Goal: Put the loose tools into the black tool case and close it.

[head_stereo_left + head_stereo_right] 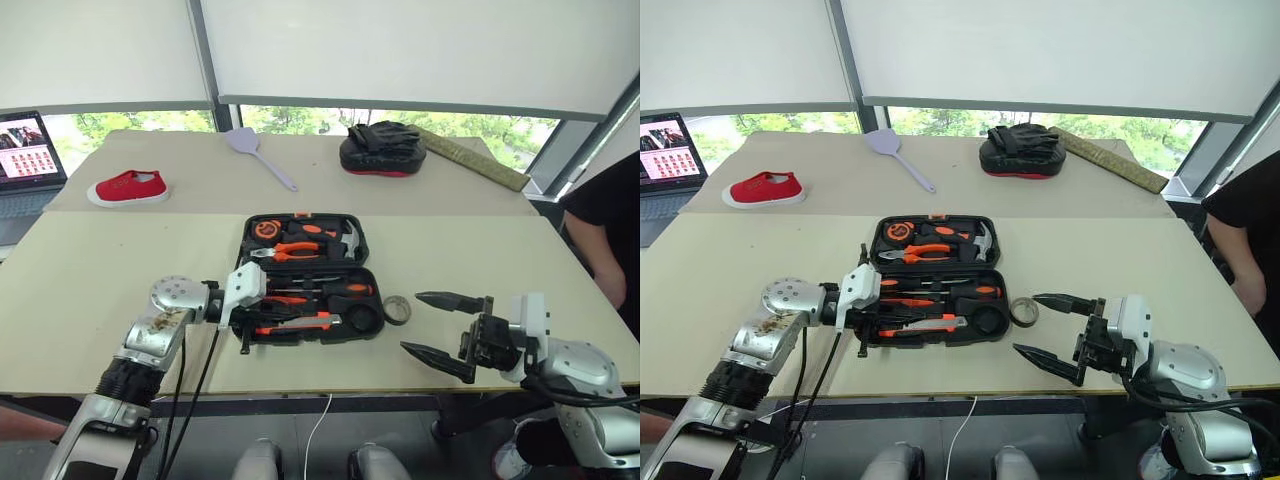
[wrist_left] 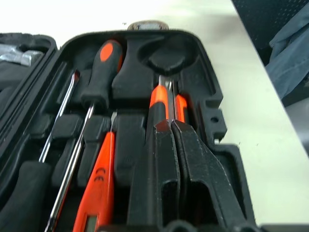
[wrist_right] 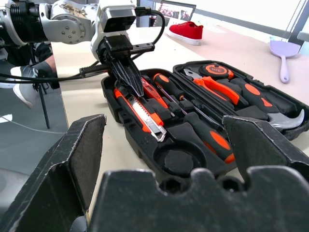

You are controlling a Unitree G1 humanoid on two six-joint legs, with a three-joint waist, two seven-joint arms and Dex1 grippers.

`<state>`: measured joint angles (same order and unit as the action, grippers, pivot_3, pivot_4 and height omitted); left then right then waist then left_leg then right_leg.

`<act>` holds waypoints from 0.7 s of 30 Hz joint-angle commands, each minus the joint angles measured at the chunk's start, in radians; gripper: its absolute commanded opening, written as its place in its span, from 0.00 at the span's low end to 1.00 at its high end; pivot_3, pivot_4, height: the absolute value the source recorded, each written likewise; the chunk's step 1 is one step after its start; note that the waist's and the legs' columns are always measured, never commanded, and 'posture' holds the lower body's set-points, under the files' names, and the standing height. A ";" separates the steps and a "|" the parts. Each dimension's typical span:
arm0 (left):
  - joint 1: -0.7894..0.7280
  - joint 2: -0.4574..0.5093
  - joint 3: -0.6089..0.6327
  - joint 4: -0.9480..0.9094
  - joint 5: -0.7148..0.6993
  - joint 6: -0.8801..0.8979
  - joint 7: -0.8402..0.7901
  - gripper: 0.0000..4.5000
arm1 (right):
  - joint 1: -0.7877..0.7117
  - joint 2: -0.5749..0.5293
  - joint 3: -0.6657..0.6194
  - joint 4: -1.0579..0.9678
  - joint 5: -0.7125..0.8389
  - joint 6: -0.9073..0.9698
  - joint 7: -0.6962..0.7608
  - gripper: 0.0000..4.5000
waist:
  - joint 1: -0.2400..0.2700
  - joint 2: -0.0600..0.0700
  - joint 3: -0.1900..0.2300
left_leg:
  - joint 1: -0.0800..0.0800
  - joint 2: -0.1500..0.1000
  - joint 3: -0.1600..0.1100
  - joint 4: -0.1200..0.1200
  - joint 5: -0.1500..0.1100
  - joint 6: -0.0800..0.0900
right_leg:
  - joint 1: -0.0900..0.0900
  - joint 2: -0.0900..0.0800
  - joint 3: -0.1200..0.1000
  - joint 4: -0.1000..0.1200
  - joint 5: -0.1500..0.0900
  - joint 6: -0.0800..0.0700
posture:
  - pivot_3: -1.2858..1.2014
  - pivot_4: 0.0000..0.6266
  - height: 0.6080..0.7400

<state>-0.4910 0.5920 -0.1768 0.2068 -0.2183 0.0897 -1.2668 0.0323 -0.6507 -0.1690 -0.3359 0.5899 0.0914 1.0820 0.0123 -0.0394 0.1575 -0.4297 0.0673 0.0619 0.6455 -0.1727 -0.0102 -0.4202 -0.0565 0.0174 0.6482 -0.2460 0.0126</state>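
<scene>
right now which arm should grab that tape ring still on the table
Right. The tape ring lies just outside the black tool case, beside the open right gripper. The left gripper is shut, down among the tools.

Two pale beige tables (image 1: pixel 90 290) stand end to end, the near one meeting the far one (image 1: pixel 200 180) along a straight seam, and behind the far edge runs a window (image 1: pixel 480 130) with white roller blinds (image 1: pixel 400 50) drawn most of the way down, leaving a low strip of daylight and green foliage. On the far tabletop lie a red shoe (image 1: pixel 128 187) towards its left edge, a lilac spatula (image 1: pixel 255 150) near the middle, a black-and-red padded mitt (image 1: pixel 382 150) and a long olive strip (image 1: pixel 470 158), perhaps a board, at its right corner. An open laptop (image 1: pixel 28 150) sits off the left edge, a person in dark clothing (image 1: pixel 610 230) stands at the right edge, and the floor (image 1: pixel 400 450) below looks dark grey.
</scene>
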 commanded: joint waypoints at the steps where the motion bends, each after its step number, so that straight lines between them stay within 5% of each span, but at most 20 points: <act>1: 0.002 -0.005 -0.036 0.008 0.054 0.031 0.037 0.01 | -0.006 -0.006 -0.017 -0.039 0.008 -0.007 -0.008 1.00 | 0.001 0.001 -0.001 | 0.001 0.000 0.000 0.000 0.000 0.000 | 0.001 0.000 0.000 0.000 0.000 0.001 | 0.52 0.24 1.00; 11: 0.098 0.000 -0.110 -0.008 0.138 -0.006 0.073 0.01 | 0.011 -0.002 -0.009 -0.059 0.007 0.005 -0.028 1.00 | 0.000 0.007 -0.006 | 0.010 0.000 0.000 -0.001 -0.001 0.002 | 0.011 -0.001 0.000 -0.002 -0.002 0.003 | 0.52 0.24 1.00; 16: 0.102 -0.038 -0.053 0.019 0.093 0.013 0.136 0.01 | 0.005 0.006 -0.006 -0.051 0.005 0.003 -0.044 1.00 | 0.003 0.010 -0.013 | 0.016 -0.001 0.000 -0.001 -0.002 0.003 | 0.017 -0.003 0.000 -0.002 -0.007 -0.002 | 0.52 0.24 1.00; 21: 0.072 -0.010 0.028 0.070 0.000 -0.074 0.032 0.01 | 0.002 -0.025 -0.059 -0.023 0.029 0.003 -0.029 1.00 | -0.001 0.010 -0.014 | 0.016 -0.001 0.000 -0.001 -0.002 0.003 | 0.016 -0.003 0.000 -0.002 -0.007 -0.003 | 0.52 0.24 1.00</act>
<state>-0.4230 0.5572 -0.1745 0.2379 -0.1853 0.0360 -1.1719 0.0448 -0.6494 -0.1728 -0.3595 0.5948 0.0970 1.0410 0.0116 -0.0298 0.1434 -0.4141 0.0664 0.0622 0.6446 -0.1747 -0.0076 -0.4040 -0.0591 0.0169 0.6462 -0.2530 0.0098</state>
